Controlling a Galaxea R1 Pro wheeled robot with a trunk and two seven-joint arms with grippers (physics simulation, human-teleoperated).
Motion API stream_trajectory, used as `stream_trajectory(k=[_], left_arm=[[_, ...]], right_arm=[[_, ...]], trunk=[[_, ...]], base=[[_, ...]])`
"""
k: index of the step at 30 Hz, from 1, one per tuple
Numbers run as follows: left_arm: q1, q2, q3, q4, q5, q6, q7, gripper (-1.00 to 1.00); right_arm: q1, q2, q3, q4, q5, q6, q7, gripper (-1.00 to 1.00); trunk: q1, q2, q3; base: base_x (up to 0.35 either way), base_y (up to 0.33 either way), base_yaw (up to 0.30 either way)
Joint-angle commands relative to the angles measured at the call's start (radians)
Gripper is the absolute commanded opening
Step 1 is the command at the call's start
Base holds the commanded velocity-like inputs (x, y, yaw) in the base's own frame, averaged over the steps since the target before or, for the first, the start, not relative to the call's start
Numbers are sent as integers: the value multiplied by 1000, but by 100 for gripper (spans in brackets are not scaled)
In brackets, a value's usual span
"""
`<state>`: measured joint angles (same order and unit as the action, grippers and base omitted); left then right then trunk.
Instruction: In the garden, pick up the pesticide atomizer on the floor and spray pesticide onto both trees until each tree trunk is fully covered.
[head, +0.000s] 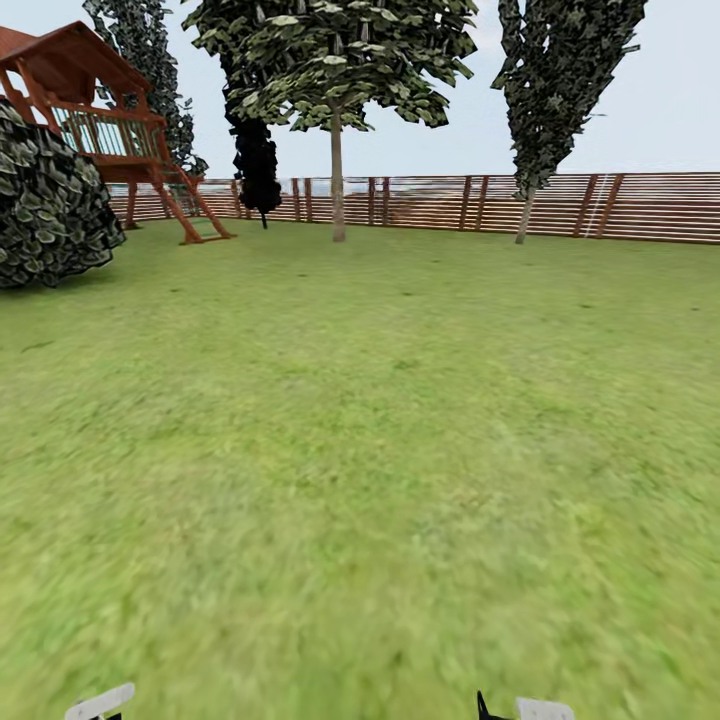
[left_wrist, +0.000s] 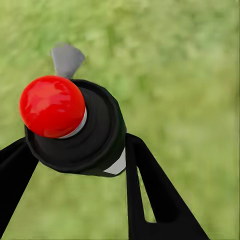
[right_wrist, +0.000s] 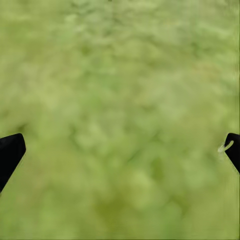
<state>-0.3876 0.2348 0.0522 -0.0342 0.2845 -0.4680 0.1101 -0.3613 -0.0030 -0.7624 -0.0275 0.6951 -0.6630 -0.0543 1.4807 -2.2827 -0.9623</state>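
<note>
1. Pickup looks done: the left tool (left_wrist: 75, 165) pinches the pesticide atomizer (left_wrist: 80, 130) at the centre-left of the left wrist frame, its red nozzle uppermost.
2. The right tool (right_wrist: 120, 150) is spread wide over bare grass.
3. Spraying remains: the tree (head: 337, 180) stands upper centre, another (head: 524, 215) upper right, both far across the lawn (head: 380, 450).
4. Playhouse (head: 100, 130) and bush (head: 45, 200) sit upper left, off the path.
</note>
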Motion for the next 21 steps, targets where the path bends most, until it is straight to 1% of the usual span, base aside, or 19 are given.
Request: stream_trajectory(k=[1, 21], left_arm=[[-1, 0, 5, 0, -2, -3, 1, -100], [-1, -4, 5, 1, -2, -1, 2, -100]], right_arm=[[-1, 0, -5, 1, 11, -3, -6, 100], [-1, 1, -7, -7, 9, -6, -8, 100]], trunk=[[0, 0, -1], [0, 0, -1]], base=[[340, 0, 0], [340, 0, 0]])
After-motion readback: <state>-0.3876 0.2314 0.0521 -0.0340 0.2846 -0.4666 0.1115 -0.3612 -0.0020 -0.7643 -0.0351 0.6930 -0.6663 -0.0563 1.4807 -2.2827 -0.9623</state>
